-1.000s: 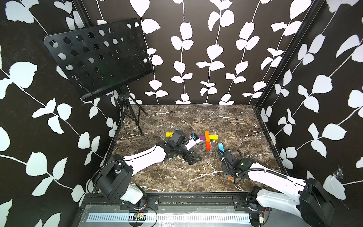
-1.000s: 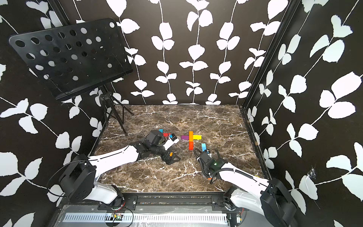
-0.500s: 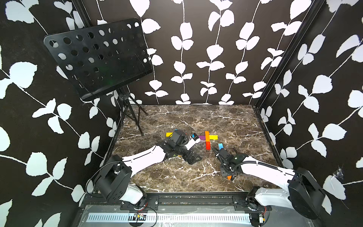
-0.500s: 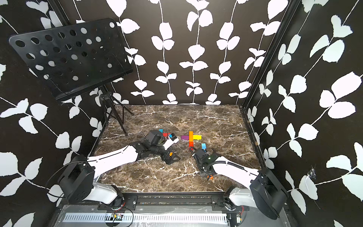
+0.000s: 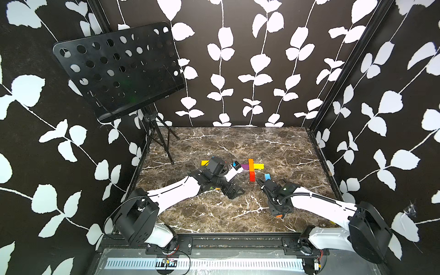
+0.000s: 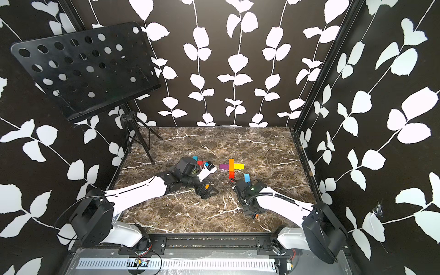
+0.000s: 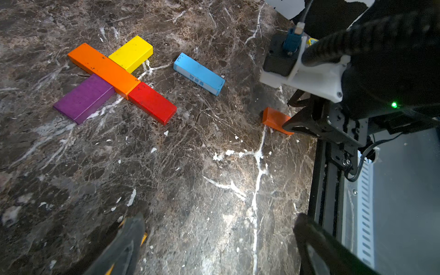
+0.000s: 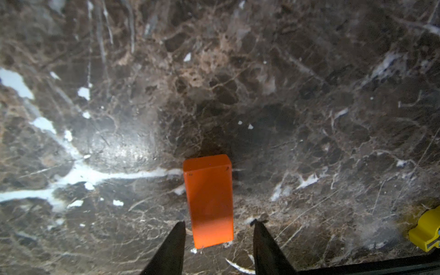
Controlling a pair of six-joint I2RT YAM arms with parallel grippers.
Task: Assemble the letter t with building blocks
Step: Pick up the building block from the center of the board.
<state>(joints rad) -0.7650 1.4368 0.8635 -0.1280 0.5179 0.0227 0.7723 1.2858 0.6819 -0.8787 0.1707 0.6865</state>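
A brown marbled worktop (image 5: 273, 147) sits between black walls (image 5: 238, 71) patterned with white leaves. A perforated music stand (image 5: 119, 69) is at the far left. The letter t (image 5: 251, 167), in orange, purple, yellow and red, lies mid-worktop, with a blue block (image 5: 267, 176) just right of its near end. The right pincer (image 8: 217, 222) straddles an orange block (image 8: 209, 195) at near right, part-open, with slim gaps on both sides. The left pincer (image 7: 221, 245) gapes wide and holds nothing.

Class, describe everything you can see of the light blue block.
The blue block is a short, plain rectangular bar, light blue, with scuffed edges and small printed characters along one long side. It lies flat and free on the marble table, touching nothing else, a gap away from the red block.
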